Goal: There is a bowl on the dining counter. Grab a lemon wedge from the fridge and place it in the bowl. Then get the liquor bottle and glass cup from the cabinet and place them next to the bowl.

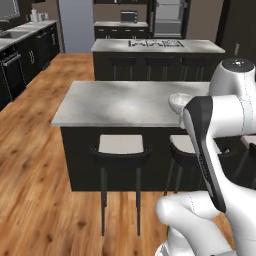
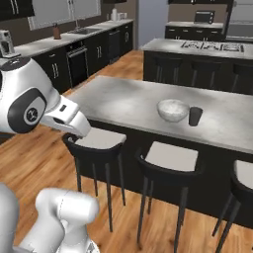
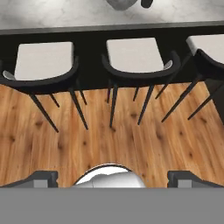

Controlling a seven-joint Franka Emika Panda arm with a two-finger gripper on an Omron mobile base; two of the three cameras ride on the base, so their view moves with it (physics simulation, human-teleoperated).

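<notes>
So the bowl (image 2: 173,109) and glass cup (image 2: 195,116) sit together on the table (image 2: 123,106), bottle unseen, jaws wide open and empty over the stools (image 3: 139,61).

Quick count from the right base view — one bowl (image 2: 173,109) and one glass cup (image 2: 195,116) on the dining counter (image 2: 123,106). Stools along it — three: a left stool (image 2: 96,143), a middle stool (image 2: 170,160) and a right stool (image 2: 243,180).
</notes>
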